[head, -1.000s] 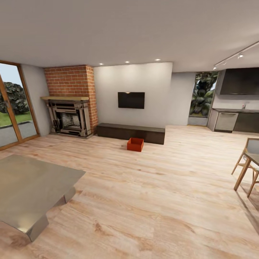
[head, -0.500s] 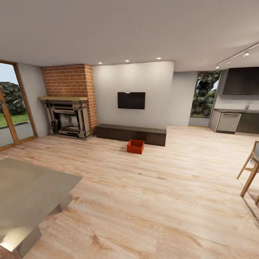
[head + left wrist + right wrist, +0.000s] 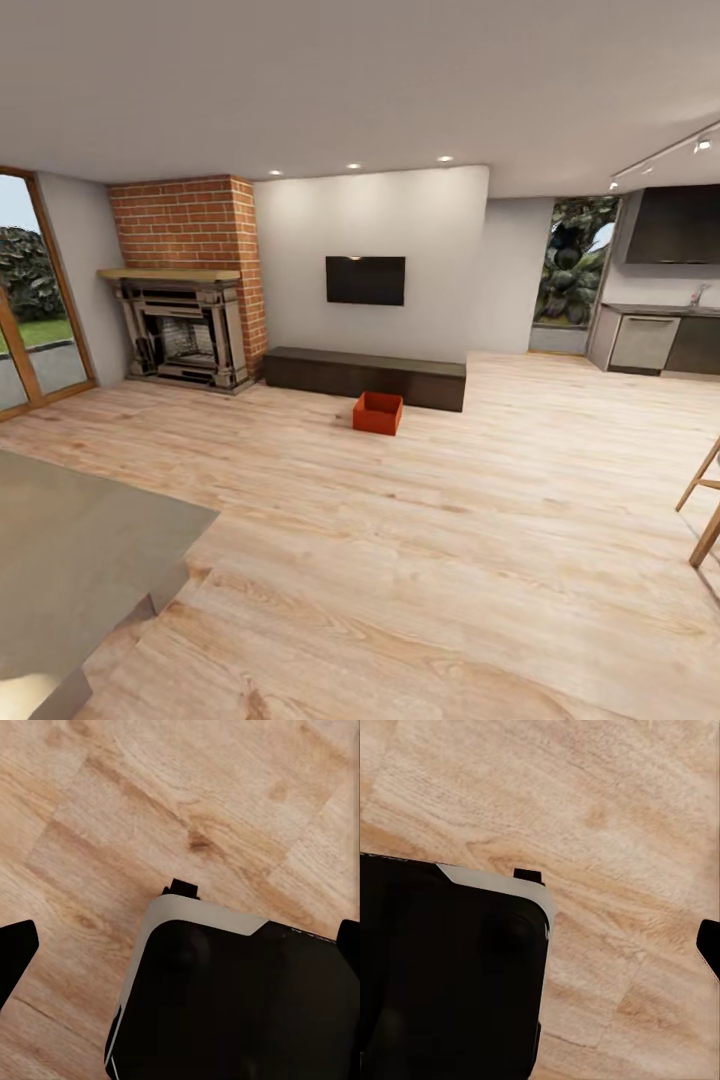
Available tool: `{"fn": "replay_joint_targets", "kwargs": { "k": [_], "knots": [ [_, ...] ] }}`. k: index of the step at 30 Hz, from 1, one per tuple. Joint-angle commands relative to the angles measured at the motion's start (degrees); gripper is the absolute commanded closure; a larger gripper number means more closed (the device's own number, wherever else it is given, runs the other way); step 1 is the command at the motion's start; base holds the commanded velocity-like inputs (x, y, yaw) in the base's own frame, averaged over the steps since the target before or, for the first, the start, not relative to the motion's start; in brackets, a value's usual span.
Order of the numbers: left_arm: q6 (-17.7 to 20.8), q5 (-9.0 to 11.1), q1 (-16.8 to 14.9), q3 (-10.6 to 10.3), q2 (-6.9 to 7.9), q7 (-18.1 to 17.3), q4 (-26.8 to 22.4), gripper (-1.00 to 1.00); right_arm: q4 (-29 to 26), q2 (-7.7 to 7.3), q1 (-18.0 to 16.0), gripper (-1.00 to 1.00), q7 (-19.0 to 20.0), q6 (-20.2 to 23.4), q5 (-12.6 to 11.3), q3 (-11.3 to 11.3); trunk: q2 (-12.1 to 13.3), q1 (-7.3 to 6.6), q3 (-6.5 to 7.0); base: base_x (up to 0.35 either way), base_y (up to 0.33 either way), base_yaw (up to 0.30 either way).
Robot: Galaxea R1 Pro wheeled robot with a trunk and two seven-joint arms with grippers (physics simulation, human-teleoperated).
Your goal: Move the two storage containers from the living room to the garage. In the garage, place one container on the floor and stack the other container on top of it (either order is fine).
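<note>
While our left tool [image 3: 180, 945] hangs over the wood-plank floor [image 3: 112, 802], its two dark fingertips [image 3: 15, 954] sit at opposite edges of the left wrist view, so we read it as spread open with nothing held. Between them we look down on the black, grey-edged robot base [image 3: 240, 1005]. Our right tool [image 3: 709, 946] shows a single dark fingertip beside the same base [image 3: 442, 975], and we cannot tell whether it is spread or closed.

From the head view we see the living room across a wide stretch of light planks. One orange-red storage container [image 3: 378, 413] stands upright on the floor, open top up, just in front of the long low dark bench [image 3: 365, 376] and toward its right half. Above the bench a black TV [image 3: 365, 280] hangs on the pale wall. To the left stands the red-brick fireplace [image 3: 185, 335], and further left a glass door [image 3: 30, 300] looks onto greenery. A grey table [image 3: 70, 560] fills the near left corner. At the far right we see kitchen cabinets [image 3: 655, 342] and wooden chair legs [image 3: 705, 510].
</note>
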Motion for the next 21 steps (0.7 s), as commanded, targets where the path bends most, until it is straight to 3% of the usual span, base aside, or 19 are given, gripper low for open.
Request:
{"fn": "replay_joint_targets", "kwargs": {
  "k": [1, 21],
  "knots": [
    [-0.06, 0.19, -0.03, 0.07, -0.01, 0.1, 0.0, -1.0, 0.17, 0.0, -0.07, -1.0, -0.28, -0.27, 0.57, -0.12, -0.04, 0.05, -0.05, 0.323, 0.0, 0.0],
    [-0.15, 0.18, -0.02, -0.02, -0.01, 0.12, 0.0, -1.0, 0.17, 0.01, -0.07, -1.0, -0.28, -0.27, 0.54, -0.12, -0.04, 0.05, -0.05, 0.323, 0.0, 0.0]
  ]
}}
